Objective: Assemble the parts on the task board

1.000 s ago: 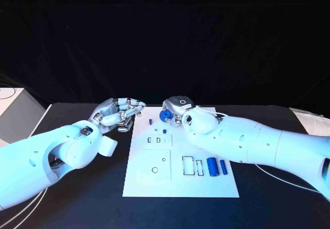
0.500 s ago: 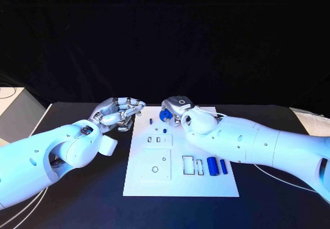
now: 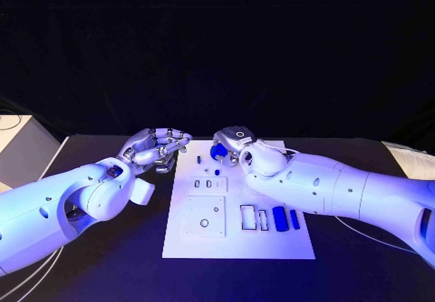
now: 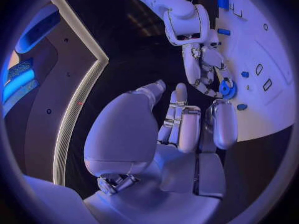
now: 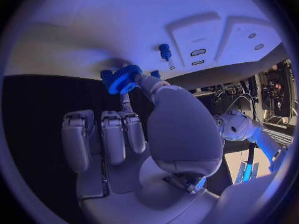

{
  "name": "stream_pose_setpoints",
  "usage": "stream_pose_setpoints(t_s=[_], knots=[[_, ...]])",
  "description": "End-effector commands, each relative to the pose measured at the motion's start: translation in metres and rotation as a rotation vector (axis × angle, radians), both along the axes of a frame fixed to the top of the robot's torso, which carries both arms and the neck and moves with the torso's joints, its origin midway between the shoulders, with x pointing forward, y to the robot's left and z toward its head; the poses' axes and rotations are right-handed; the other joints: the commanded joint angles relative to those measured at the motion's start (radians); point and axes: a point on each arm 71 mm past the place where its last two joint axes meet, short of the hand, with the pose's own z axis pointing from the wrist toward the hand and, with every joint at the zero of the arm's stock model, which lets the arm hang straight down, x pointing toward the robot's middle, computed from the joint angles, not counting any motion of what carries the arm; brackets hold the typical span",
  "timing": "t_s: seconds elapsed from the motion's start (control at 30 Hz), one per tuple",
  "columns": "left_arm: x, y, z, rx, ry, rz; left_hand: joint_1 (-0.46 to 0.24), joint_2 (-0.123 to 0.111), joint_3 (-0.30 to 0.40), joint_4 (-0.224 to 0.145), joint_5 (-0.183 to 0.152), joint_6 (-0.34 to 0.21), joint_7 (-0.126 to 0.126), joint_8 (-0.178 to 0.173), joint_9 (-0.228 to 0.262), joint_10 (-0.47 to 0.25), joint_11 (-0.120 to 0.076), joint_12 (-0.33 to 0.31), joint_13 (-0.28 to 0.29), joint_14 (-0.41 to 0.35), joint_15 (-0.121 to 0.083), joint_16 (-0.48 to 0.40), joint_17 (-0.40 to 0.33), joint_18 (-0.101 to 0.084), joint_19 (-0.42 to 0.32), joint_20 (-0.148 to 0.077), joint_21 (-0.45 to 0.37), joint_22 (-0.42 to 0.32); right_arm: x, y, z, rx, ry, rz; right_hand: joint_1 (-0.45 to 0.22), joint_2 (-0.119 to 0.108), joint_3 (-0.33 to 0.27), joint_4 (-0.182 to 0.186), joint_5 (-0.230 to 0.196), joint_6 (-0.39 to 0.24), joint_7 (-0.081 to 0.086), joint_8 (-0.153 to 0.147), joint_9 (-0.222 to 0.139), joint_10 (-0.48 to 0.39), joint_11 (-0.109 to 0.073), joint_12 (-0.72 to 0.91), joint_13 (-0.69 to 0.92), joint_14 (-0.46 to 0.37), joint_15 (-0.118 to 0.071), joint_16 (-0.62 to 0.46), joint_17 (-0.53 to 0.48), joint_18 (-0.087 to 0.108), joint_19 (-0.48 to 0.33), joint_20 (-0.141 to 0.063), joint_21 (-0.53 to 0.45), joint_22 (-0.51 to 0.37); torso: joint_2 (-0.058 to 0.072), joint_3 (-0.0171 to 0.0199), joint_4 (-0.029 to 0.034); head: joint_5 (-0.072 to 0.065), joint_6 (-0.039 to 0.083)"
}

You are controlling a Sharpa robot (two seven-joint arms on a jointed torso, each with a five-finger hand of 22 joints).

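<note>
Head view: the right hand (image 3: 234,146) pinches a blue gear (image 3: 217,151) over the task board (image 3: 237,245)'s far end; two blue cylinders (image 3: 285,219) lie loose near the slots, so assembly looks early. Left wrist view: the left hand (image 4: 168,134) hovers curled, holding nothing, beside the board. Right wrist view: the gear sits at the fingertips (image 5: 142,79), near a blue peg (image 5: 165,51).

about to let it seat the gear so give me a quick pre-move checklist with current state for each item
1. Blue gear held by right hand: ok, pinched at the fingertips.
2. Gear over the task board: ok, at its far end.
3. Left hand off the board: ok, beside its far left edge, fingers curled, holding nothing.
4. Small blue peg near the gear upright: ok.
5. Gear lined up with its seat: cannot tell, the hand hides it.
6. Two blue cylinders clear of the path: ok, lying near the right edge.
</note>
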Motion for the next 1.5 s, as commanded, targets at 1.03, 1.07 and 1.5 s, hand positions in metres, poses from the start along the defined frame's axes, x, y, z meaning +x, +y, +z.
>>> stream_pose_setpoints(t_s=[1.03,1.07,1.5], knots=[[0.0,-0.0018,-0.0006,-0.004,0.003,-0.023,-0.006,0.001,0.006,0.001,-0.001,-0.004,-0.001,0.005,0.001,0.002,0.0,-0.003,-0.001,0.001,0.003,-0.003,0.054,0.003,-0.004,0.0,-0.003,0.0,-0.0043,-0.0094,-0.009,0.022,-0.005,-0.01,-0.004,0.009,0.007,-0.001,-0.004,0.008,0.003,0.004,0.0,0.104,-0.005,0.002,0.263,0.104,-0.006,0.004,0.263,-0.015,0.085,-0.007,0.002,0.24,0.001,0.0002,0.0001,0.002,0.001],[0.0,-0.0018,-0.0007,-0.004,0.004,-0.023,-0.007,0.0,0.008,0.001,-0.001,-0.005,-0.001,0.006,0.001,0.002,0.0,-0.004,-0.004,0.001,0.003,-0.004,0.053,0.004,-0.005,0.0,-0.003,-0.001,-0.0045,-0.0093,-0.009,0.023,-0.004,-0.009,-0.004,0.009,0.007,-0.001,-0.004,0.008,0.003,0.004,0.0,0.104,-0.005,0.002,0.263,0.104,-0.006,0.004,0.263,-0.015,0.085,-0.007,0.002,0.24,0.001,0.0003,0.0001,0.002,0.001],[0.0003,-0.001,-0.0012,-0.003,0.005,-0.021,-0.007,0.0,0.008,0.001,-0.001,-0.005,-0.001,0.006,0.001,0.002,0.0,-0.004,-0.004,0.001,0.003,-0.004,0.053,0.004,-0.005,0.0,-0.003,-0.001,-0.006,-0.0111,-0.0106,0.023,0.005,-0.009,-0.005,0.008,0.007,-0.001,-0.004,0.008,0.003,0.003,-0.001,0.104,-0.005,0.002,0.263,0.104,-0.006,0.004,0.263,-0.015,0.086,-0.007,0.003,0.241,0.0,-0.0002,-0.0009,0.002,0.001]])
